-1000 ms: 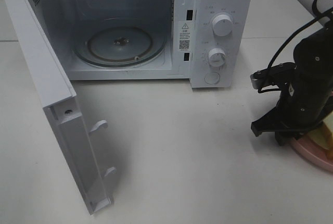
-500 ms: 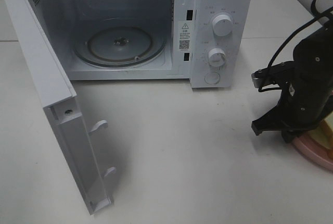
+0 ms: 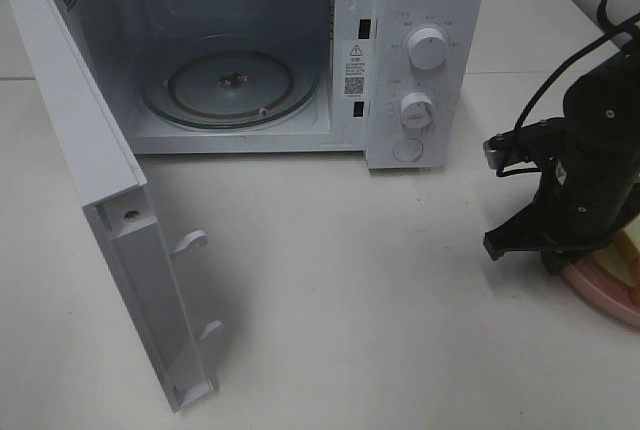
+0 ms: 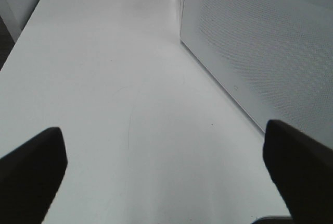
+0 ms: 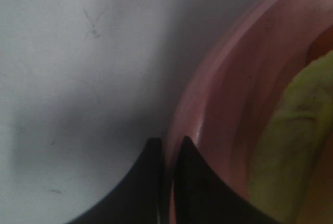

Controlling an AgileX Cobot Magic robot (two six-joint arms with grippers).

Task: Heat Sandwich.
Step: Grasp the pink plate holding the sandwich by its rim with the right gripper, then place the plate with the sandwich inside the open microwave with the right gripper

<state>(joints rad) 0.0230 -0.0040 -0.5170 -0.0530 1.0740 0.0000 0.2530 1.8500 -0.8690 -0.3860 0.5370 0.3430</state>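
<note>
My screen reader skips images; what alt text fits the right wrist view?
The right end effector, shut, pinches the rim of a pink plate on a white table. Pale yellow bread of the sandwich shows on the plate.

We see a white table (image 3: 380,340) under soft, even light, with a faint seam (image 3: 540,73) crossing its far side.

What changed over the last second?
The right gripper shifted slightly toward the pink plate and closed on its rim. The plate itself, the microwave, its open door and the open left gripper stayed put.
</note>
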